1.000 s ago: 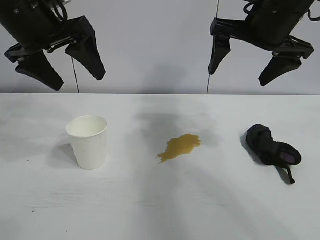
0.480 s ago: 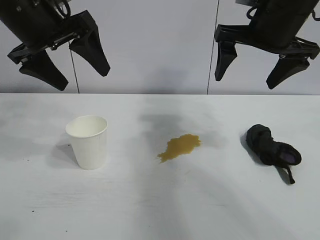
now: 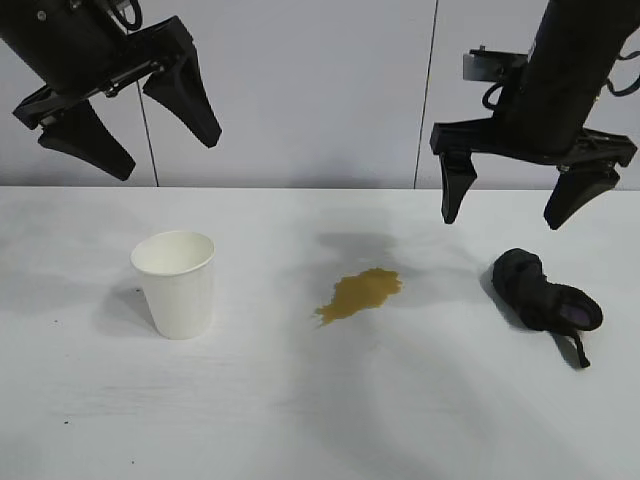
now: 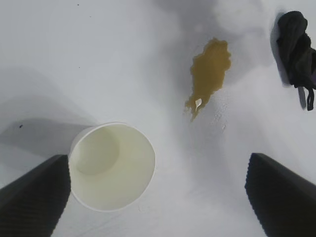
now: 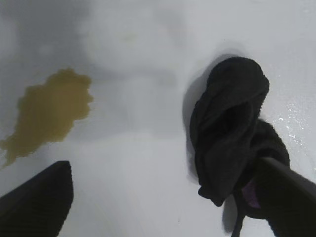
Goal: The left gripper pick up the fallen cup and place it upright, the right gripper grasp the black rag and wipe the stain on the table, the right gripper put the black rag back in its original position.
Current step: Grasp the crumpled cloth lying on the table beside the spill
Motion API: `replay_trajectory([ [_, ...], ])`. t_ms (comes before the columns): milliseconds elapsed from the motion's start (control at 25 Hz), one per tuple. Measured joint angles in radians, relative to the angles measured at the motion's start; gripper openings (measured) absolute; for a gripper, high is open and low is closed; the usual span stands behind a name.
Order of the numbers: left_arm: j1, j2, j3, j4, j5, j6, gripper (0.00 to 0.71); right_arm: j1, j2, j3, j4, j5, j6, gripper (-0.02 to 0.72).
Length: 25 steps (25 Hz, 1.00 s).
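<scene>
Rag (image 3: 543,292), black and bunched, is seen lying on the white counter (image 3: 320,420) at the right, well apart from the amber stain (image 3: 360,293) in the middle. The cup (image 3: 176,283) is found upright at the left, so the first step is judged done and the rag pickup is judged to be in hand.

The right gripper (image 3: 512,208) is held above the counter just behind the rag, its fingers spread wide and nothing pinched. The left gripper (image 3: 128,118) is parked high over the cup, its fingers likewise spread and empty.

Trouble could be caused by the rag's lumpy shape: if the fingers are closed on an outer fold only, the bundle may be unrolled or dropped partway. The thin strip trailing from it could be dragged through the stain and smear it wider.

The rag's folds and a purplish patch are shown close up in the right wrist view (image 5: 232,133), with one finger (image 5: 291,202) lying over its edge; whether that finger is touching cannot be told. The cup's empty inside is shown only in the left wrist view (image 4: 112,165). Heights above the counter are given by the exterior view alone.
</scene>
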Motion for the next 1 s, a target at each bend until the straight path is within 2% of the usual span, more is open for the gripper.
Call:
replay_trajectory([
  [240,0.0,0.0,0.0,0.001,-0.003,0.0,0.694,-0.001,0.094,0.0,-0.069,-0.04,0.06,0.664],
  [560,0.0,0.0,0.0,0.005,-0.002,-0.001,0.694,-0.062,0.124,0.0,-0.078,-0.074,0.078,0.593],
  [760,0.0,0.0,0.0,0.007,-0.001,-0.001,0.694,-0.079,0.141,0.0,-0.076,-0.085,0.079,0.48],
  [840,0.0,0.0,0.0,0.007,-0.001,-0.001,0.694,-0.079,0.158,0.0,-0.058,-0.087,0.08,0.447],
  [920,0.0,0.0,0.0,0.007,-0.001,-0.001,0.694,-0.079,0.171,0.0,-0.039,-0.089,0.08,0.351],
  [1000,0.0,0.0,0.0,0.007,0.0,-0.001,0.694,-0.079,0.177,-0.005,-0.03,-0.089,0.08,0.203],
])
